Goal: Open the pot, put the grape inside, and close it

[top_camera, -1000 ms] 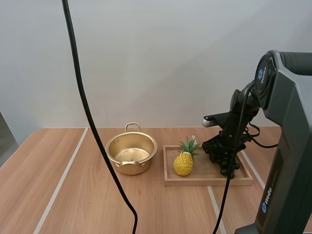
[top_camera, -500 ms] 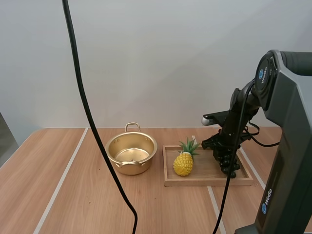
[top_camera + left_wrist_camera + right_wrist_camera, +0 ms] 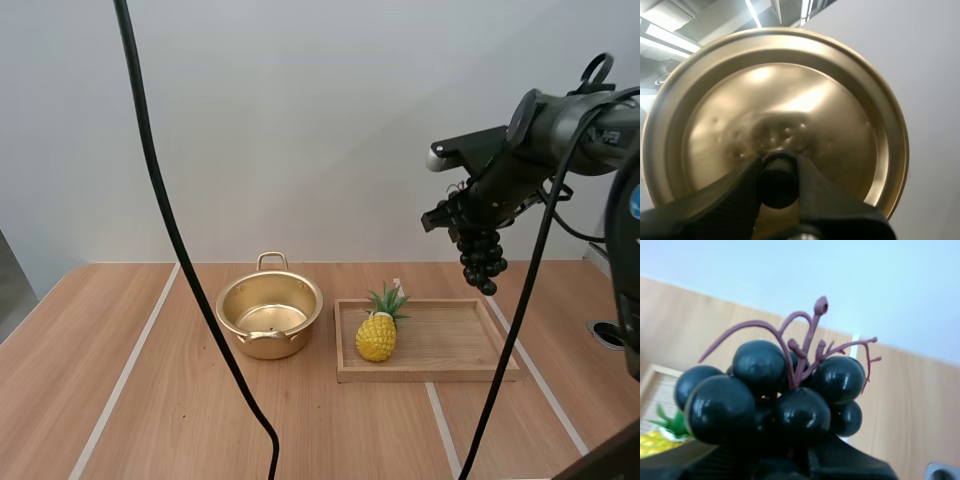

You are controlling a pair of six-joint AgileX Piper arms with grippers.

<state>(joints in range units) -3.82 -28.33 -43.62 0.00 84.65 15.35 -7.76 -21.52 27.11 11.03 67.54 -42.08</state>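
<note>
The gold pot (image 3: 269,314) stands open on the table, left of the wooden tray (image 3: 430,368). My right gripper (image 3: 466,225) hangs high above the tray's right half, shut on a bunch of dark grapes (image 3: 481,258) that dangles below it. Seen from the right wrist, the grapes (image 3: 775,395) with their purple stem sit pinched between the fingers. In the left wrist view my left gripper (image 3: 778,182) is shut on the black knob of the gold lid (image 3: 775,115), held up in the air.
A toy pineapple (image 3: 378,330) lies on the left part of the tray, between the pot and the grapes' position. Bare tabletop lies in front of the pot and the tray.
My right gripper has risen from the tray's right side, lifting the grapes well above it. The pot and the pineapple have stayed put.
</note>
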